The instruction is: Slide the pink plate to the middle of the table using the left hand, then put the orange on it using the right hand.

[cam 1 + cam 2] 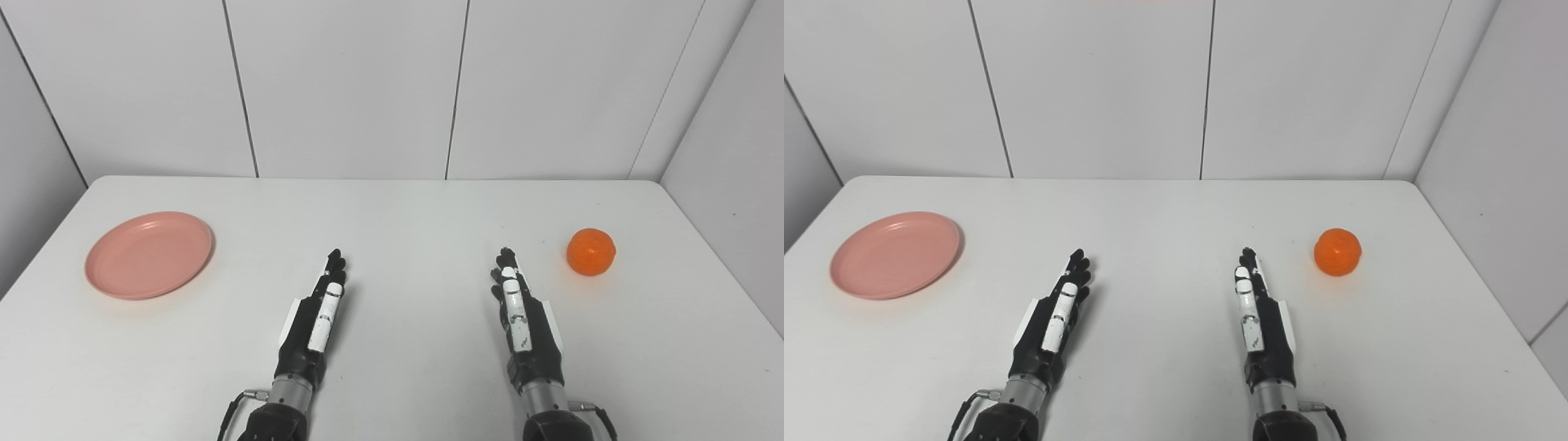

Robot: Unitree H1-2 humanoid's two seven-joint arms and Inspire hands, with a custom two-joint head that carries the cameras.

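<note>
Pink plate [149, 255] flat, far left; orange [590, 252] right; both hands empty, fingers outstretched

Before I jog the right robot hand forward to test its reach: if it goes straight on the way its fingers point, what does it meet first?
Probably nothing. The right robot hand points toward the table's far edge, so its line seems to pass left of the orange.
</note>
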